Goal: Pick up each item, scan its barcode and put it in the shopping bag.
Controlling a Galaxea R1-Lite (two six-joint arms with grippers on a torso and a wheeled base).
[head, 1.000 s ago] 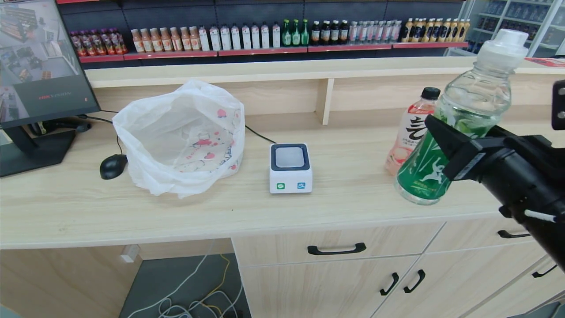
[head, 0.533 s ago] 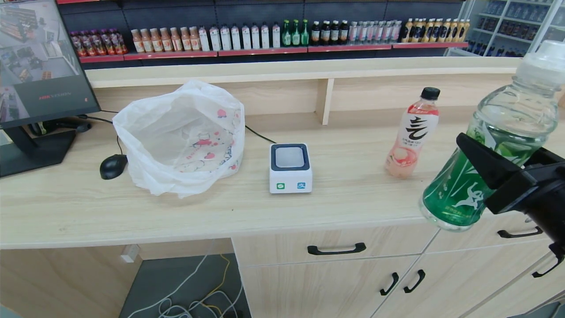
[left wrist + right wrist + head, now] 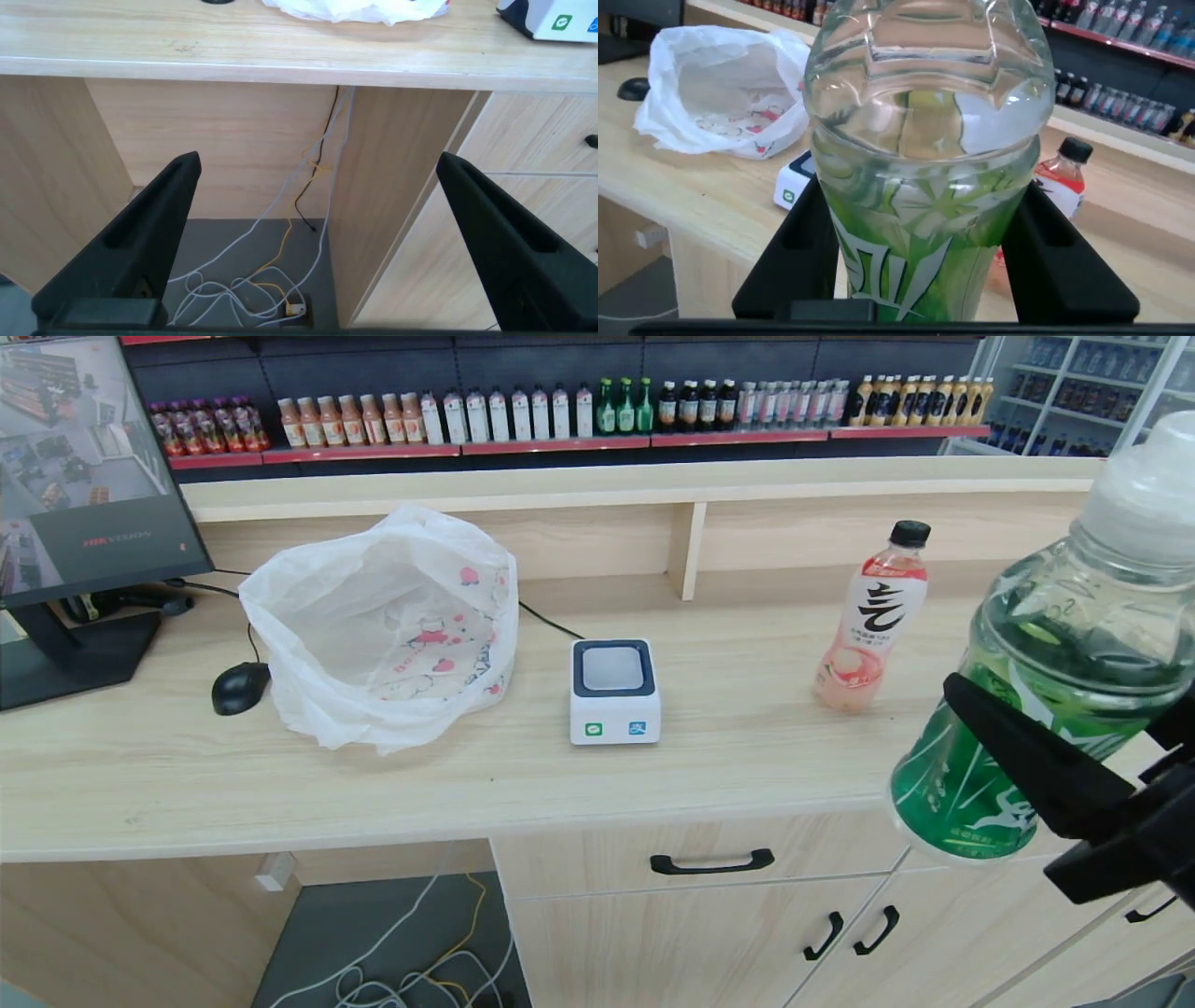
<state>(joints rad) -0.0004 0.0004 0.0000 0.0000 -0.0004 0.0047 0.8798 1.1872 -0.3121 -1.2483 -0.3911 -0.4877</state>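
Head view: the counter point(image 3: 467, 784) carries, from the robot's left to right, a mouse point(image 3: 240, 687), the open bag point(image 3: 383, 625), the scanner point(image 3: 613, 691) and an upright pink bottle point(image 3: 873, 616). The green bottle point(image 3: 1074, 616) is held clear of the counter at the robot's right, tilted, cap uppermost, well apart from the scanner.

Right wrist view: both sides of the right gripper point(image 3: 924, 252) are visible. The jaws are spread to the width of the green bottle point(image 3: 924, 159) and clamp its labelled lower body, one finger on each side. Behind it lie the bag point(image 3: 719, 89), scanner point(image 3: 796, 182) and pink bottle point(image 3: 1062, 182).

Left wrist view: the left gripper point(image 3: 322, 233) sits below the counter edge, facing a recess with loose cables point(image 3: 280, 271). Its jaws are spread wide and hold nothing. The scanner point(image 3: 551, 17) corner shows above
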